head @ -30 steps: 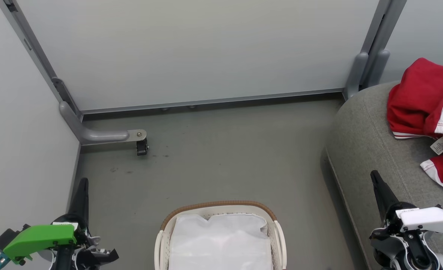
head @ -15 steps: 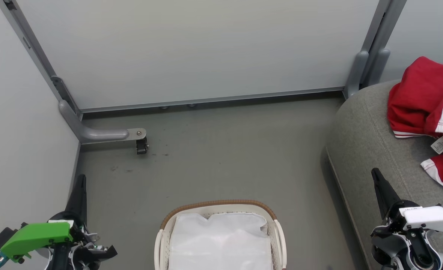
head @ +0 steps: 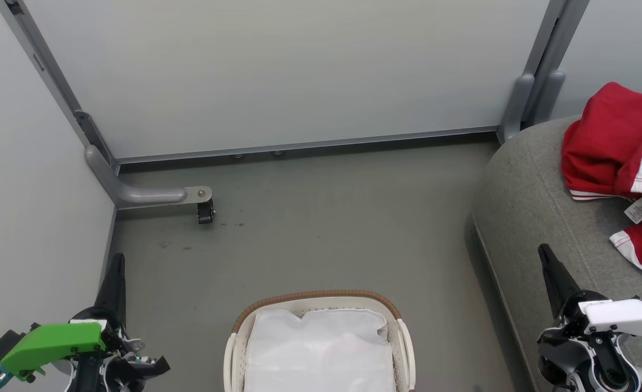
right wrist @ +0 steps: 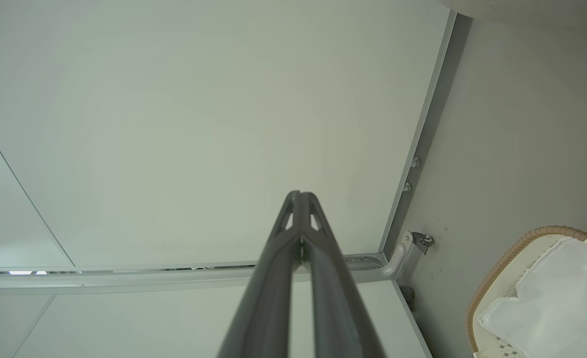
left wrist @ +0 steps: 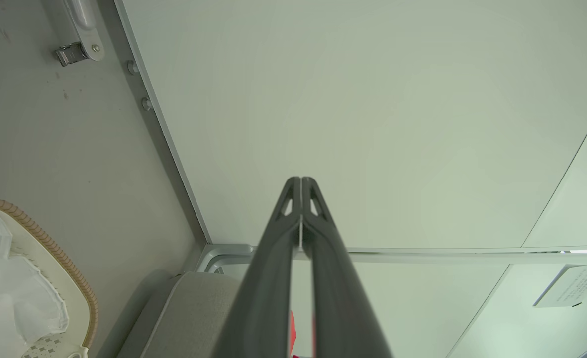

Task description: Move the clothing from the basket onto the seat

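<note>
Left gripper [head: 117, 264]: fingers pressed together, nothing held. Right gripper [head: 544, 255]: same, tips closed, empty. Clothing [head: 612, 136] lies ahead and right of your right gripper, heaped on seat [head: 522, 201]. Basket [head: 315, 297] sits between both grippers and holds white sheet [head: 321, 348]; whether red lies beneath, cannot tell. Expect garments light, soft, floppy, sagging when lifted. If you regrip, pinch bunched fold or thick hem, not tag [head: 636, 210].
</note>
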`<state>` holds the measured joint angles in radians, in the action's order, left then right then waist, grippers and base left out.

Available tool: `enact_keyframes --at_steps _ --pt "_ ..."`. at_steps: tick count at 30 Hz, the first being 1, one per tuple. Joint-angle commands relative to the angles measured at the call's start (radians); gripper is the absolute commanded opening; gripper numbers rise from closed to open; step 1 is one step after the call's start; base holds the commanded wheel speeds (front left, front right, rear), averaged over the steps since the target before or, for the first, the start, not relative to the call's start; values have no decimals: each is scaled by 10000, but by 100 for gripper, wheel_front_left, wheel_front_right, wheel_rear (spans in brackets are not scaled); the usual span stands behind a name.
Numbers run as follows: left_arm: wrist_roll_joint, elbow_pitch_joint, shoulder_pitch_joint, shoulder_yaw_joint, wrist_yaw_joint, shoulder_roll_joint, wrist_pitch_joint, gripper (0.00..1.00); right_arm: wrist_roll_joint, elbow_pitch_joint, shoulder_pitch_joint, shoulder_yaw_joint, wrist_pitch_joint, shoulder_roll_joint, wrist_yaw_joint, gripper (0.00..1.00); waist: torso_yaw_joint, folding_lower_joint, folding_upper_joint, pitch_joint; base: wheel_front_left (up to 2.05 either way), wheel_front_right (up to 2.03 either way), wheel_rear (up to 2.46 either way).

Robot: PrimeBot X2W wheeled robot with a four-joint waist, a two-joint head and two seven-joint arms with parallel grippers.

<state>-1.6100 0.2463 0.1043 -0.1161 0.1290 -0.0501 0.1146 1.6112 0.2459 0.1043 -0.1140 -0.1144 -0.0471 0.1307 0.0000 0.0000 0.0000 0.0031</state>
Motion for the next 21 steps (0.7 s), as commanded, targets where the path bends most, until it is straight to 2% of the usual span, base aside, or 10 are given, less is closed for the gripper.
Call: enact_keyframes --at_steps 1,21 --pt "-42 -17 110 -17 59 8 38 0 33 -40 85 -19 -31 -59 0 0 0 0 0 0 0 0 0" --pt "-46 -19 109 -13 59 7 33 0 34 -41 85 -18 -30 -59 0 0 0 0 0 0 0 0 0"
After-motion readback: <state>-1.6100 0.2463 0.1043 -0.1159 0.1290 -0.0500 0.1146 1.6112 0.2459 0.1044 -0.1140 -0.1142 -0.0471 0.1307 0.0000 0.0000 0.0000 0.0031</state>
